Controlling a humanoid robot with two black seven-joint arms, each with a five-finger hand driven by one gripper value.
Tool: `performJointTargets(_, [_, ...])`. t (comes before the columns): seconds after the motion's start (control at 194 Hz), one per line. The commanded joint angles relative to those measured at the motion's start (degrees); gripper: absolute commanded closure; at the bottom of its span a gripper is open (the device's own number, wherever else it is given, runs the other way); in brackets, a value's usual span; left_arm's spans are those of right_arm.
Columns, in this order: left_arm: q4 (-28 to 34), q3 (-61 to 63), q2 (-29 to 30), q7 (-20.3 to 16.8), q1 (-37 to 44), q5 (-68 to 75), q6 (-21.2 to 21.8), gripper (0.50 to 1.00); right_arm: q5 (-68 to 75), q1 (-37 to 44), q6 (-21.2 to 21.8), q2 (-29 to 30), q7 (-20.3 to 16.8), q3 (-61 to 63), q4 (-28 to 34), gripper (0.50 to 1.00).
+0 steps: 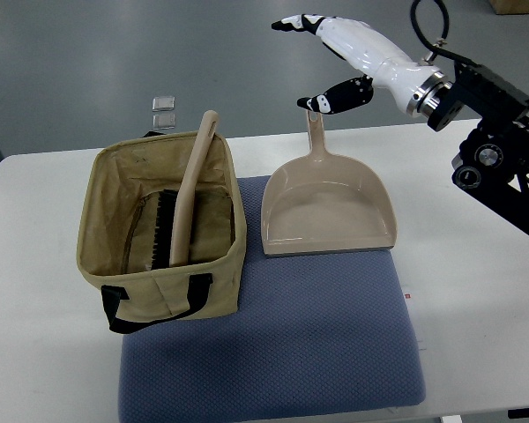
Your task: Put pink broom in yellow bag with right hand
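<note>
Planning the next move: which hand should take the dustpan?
Right. The right hand hovers open just above the dustpan handle tip; no left arm is in view. The broom already stands in the bag.

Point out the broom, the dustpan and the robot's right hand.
broom [190, 189]: top view, on its handle, inside the bag.
dustpan [326, 207]: top view, middle of its scoop.
right hand [357, 44]: top view, white palm shell, raised above the dustpan's handle.
</note>
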Motion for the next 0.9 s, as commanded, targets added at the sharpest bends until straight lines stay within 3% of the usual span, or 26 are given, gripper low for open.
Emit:
performJointTargets(0.0, [0.0, 0.0, 0.0, 0.0, 0.0, 0.0, 0.04, 0.5, 11.82, -4.08, -0.06, 0.13, -0.17, 5.2, -1.45, 0.644])
performJointTargets(0.355, [0.0, 0.0, 0.0, 0.0, 0.0, 0.0, -0.05, 0.5, 41.79, -13.66, -0.06, 1.1, 0.36, 14.08, -6.81, 0.644])
performJointTargets(0.514, [0.0, 0.0, 0.0, 0.0, 0.0, 0.0, -0.05, 0.5, 47.16, -15.42, -0.15, 2.86, 0.71, 15.04, -10.59, 0.609])
performJointTargets(0.638, [0.0, 0.0, 0.0, 0.0, 0.0, 0.0, 0.04, 0.5, 48.48, -18.06, 0.02, 6.28, 3.26, 18.12, -13.23, 0.577])
performJointTargets(0.895, [0.0, 0.0, 0.0, 0.0, 0.0, 0.0, -0.05, 0.5, 48.48, -21.57, 0.11, 8.83, 3.61, 19.97, -14.46, 0.574])
